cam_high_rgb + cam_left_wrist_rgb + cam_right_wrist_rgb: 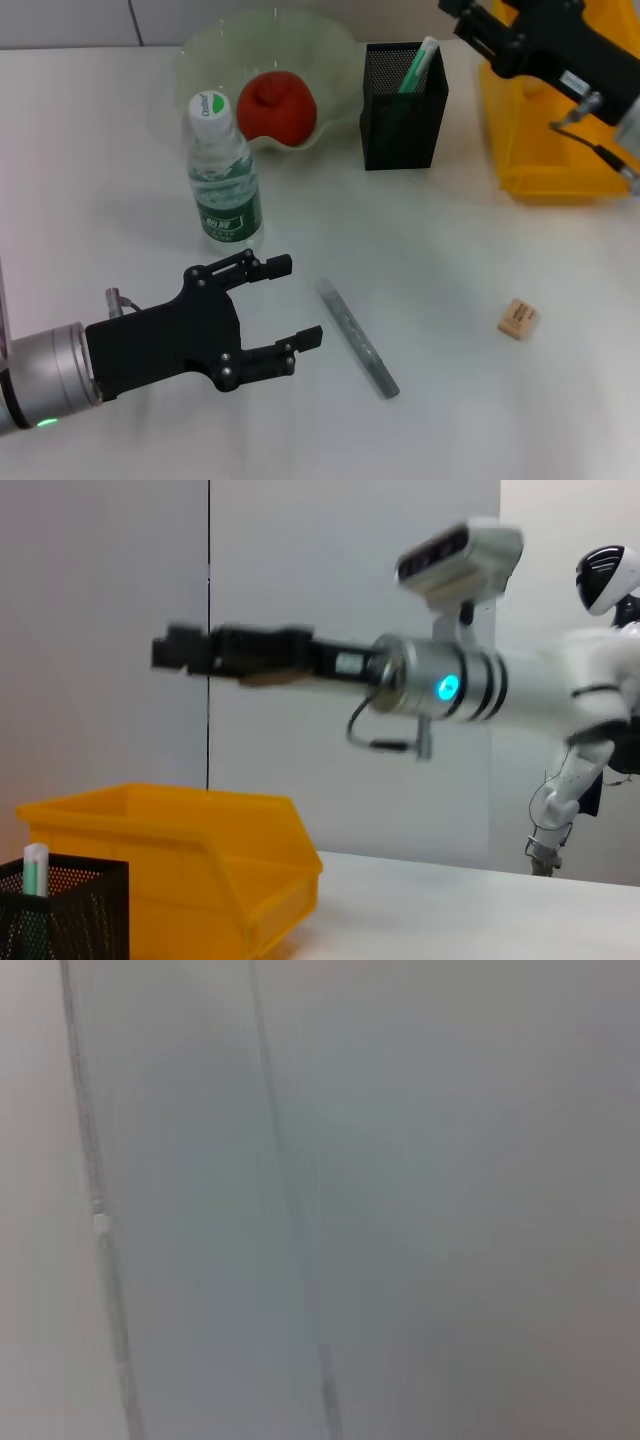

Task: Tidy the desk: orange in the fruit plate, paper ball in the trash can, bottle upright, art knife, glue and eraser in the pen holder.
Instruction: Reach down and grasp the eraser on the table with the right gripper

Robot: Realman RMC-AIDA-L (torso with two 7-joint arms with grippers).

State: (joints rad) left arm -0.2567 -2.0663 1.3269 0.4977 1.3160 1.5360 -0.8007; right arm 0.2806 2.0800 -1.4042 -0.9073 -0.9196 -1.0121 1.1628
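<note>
My left gripper is open and empty, low over the desk, in front of the upright bottle and left of the grey art knife lying flat. The orange sits in the fruit plate. The pen holder holds a green-white stick; it also shows in the left wrist view. The eraser lies at the right. My right gripper is raised above the trash can and shows in the left wrist view. The paper ball is out of view.
The trash can shows in the left wrist view next to the pen holder. The right wrist view shows only a blank grey wall. Open desk lies between the art knife and the eraser.
</note>
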